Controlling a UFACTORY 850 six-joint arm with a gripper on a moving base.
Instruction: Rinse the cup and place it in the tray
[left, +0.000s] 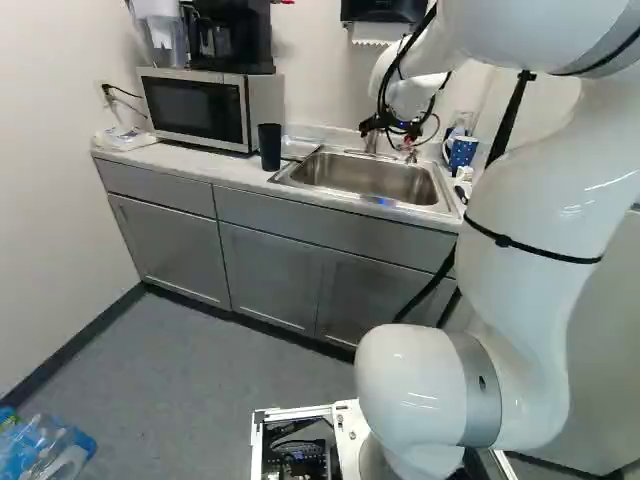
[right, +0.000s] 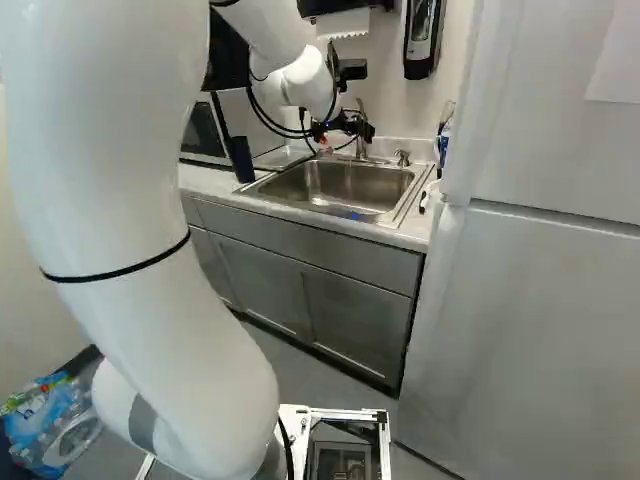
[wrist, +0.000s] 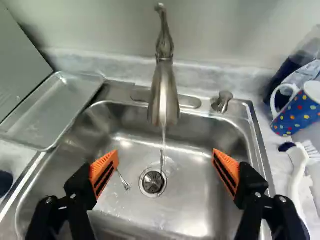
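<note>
My gripper hangs over the sink in the right base view. In the wrist view the gripper stands wide open, nothing between its orange pads, above the basin. Water runs from the faucet toward the drain. A shallow metal tray lies on the counter beside the sink, on the microwave's side. The black cup stands upright by the microwave in the left base view; part of this dark cup shows in the wrist view. A dotted blue mug sits on the sink's other side.
The microwave stands beyond the black cup. A white brush lies beside the sink, below the mug. A thin metal utensil rests in the basin. A tall white refrigerator flanks the counter. Wrapped bottles are on the floor.
</note>
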